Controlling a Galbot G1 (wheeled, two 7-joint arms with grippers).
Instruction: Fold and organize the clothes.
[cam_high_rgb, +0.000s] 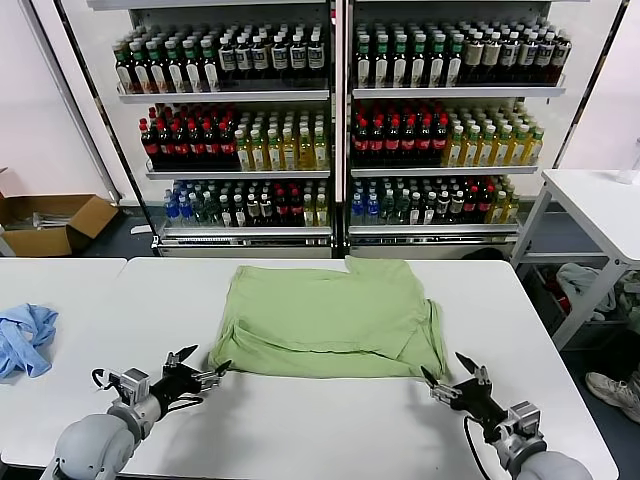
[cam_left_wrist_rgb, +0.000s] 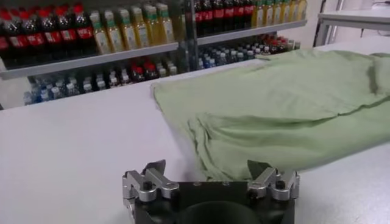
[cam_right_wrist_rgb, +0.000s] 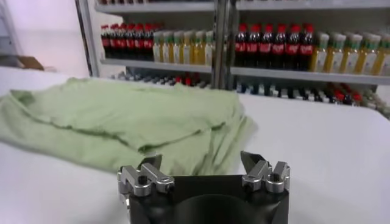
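Observation:
The light green shirt (cam_high_rgb: 330, 318) lies flat and partly folded in the middle of the white table (cam_high_rgb: 320, 420); its collar, buttons and chest print are hidden. My left gripper (cam_high_rgb: 203, 370) is open and empty, just off the shirt's near left corner. My right gripper (cam_high_rgb: 447, 381) is open and empty, just off its near right corner. The shirt also shows in the left wrist view (cam_left_wrist_rgb: 286, 103), beyond the open left gripper (cam_left_wrist_rgb: 210, 168), and in the right wrist view (cam_right_wrist_rgb: 128, 119), beyond the open right gripper (cam_right_wrist_rgb: 201, 163).
A light blue cloth (cam_high_rgb: 22, 338) lies at the table's left edge. Drink coolers full of bottles (cam_high_rgb: 330, 120) stand behind the table. A cardboard box (cam_high_rgb: 50, 222) sits on the floor at left, a second white table (cam_high_rgb: 600, 205) at right.

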